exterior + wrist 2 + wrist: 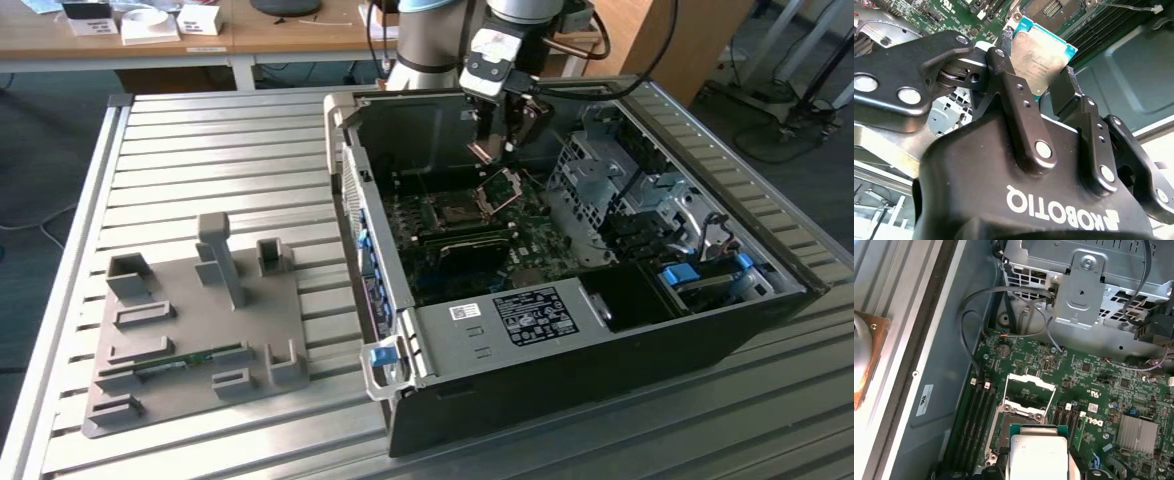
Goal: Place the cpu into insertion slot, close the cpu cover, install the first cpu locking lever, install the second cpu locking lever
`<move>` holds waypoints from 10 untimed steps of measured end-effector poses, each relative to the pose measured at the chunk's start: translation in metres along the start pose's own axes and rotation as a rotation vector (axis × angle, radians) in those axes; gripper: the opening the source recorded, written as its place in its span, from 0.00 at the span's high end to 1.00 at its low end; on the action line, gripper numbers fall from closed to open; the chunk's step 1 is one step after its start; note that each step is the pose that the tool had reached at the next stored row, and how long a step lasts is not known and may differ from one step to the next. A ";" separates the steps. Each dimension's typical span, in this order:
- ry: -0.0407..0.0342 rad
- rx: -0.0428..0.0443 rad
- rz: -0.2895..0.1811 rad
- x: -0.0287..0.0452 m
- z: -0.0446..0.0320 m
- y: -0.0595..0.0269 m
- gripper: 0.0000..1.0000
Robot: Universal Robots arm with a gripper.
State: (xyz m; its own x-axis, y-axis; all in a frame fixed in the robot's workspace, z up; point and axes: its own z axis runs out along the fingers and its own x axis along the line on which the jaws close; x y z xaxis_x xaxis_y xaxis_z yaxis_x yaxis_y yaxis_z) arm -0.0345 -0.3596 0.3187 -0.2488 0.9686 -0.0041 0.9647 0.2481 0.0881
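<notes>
My gripper (489,150) hangs inside the open computer case, shut on the cpu (1040,52), a flat square chip with a silver-grey top and a green edge. In the second wrist view, a black finger (1013,95) presses on each side of the chip. In the first wrist view the cpu (1038,452) hovers just short of the insertion slot (1006,432) on the green motherboard (1089,390). The cpu cover (1029,381) stands tilted up and open beyond the slot; in the exterior view the cpu cover (505,188) sits just below my fingertips.
The case's metal walls (400,130) and a grey drive cage (601,170) close in around the board. Long black memory slots (974,420) run beside the socket, and loose cables (1004,292) hang near the cage. A grey fixture (187,320) with a green memory stick lies on the table at the exterior view's left.
</notes>
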 end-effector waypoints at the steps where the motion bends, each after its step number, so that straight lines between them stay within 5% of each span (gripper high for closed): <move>1: 0.0000 0.0000 0.000 0.0000 0.0000 0.0000 0.46; 10: -0.0021 0.0000 0.024 0.0000 0.0000 0.0000 0.46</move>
State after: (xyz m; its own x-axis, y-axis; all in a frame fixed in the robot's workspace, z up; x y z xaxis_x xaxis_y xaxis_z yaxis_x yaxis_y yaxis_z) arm -0.0345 -0.3596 0.3187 -0.2255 0.9742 -0.0040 0.9704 0.2249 0.0882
